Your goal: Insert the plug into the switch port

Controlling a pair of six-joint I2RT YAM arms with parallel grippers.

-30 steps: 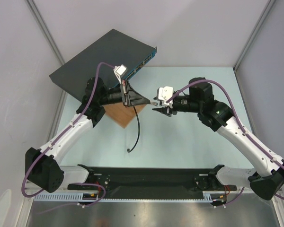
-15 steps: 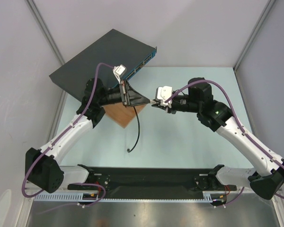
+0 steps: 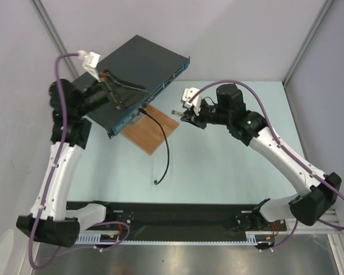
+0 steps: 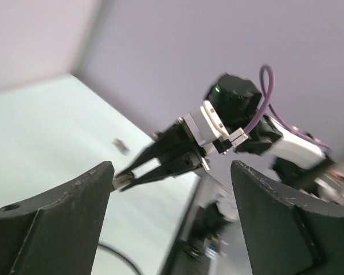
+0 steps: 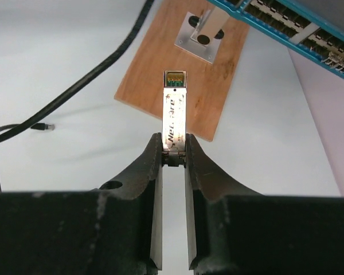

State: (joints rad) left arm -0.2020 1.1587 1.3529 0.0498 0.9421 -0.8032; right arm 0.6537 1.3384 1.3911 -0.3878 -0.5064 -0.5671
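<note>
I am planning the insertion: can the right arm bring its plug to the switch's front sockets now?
Probably yes. The right gripper holds the plug, and nothing stands between it and the teal front of the switch. The plug aims at the wooden board, so the wrist must turn first.

Left arm standing tall from base, elbow high, wrist turned toward the right. Left gripper (image 3: 128, 95) spread wide, fingers (image 4: 51, 220) far apart. Right arm reaching forward and leftward, forearm low. Right gripper (image 5: 174, 143) pinched tight on plug (image 5: 175, 106), plug jutting straight past fingertips. Grippers facing each other, well apart.
</note>
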